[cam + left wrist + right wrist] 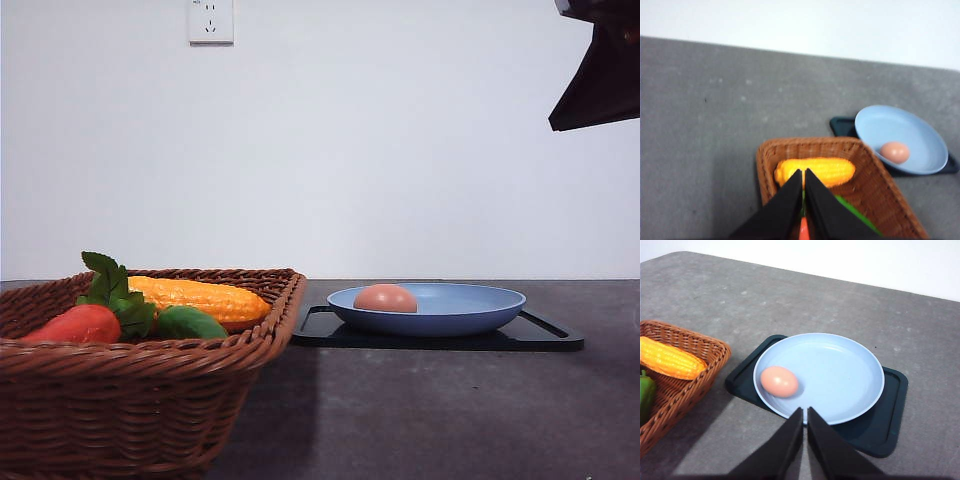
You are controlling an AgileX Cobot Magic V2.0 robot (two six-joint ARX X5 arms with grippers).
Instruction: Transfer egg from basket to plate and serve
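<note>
The pinkish-brown egg [385,298] lies in the blue plate [470,310], on the side nearer the basket, and nothing is touching it. The plate stands on a black tray [545,340]. The wicker basket [150,390] is at the front left. My left gripper [803,171] hangs shut and empty, high up and short of the corn [825,170], pointing forward. My right gripper [805,410] is shut and empty, high up and short of the plate [840,375], pointing forward, with the egg [779,381] a little to one side of its tips.
The basket holds a yellow corn cob [200,298], a red tomato-like fruit with green leaves [82,323] and a dark green vegetable [190,323]. A dark part of the right arm [600,70] hangs at the upper right. Bare grey table [430,420] stretches in front of the tray.
</note>
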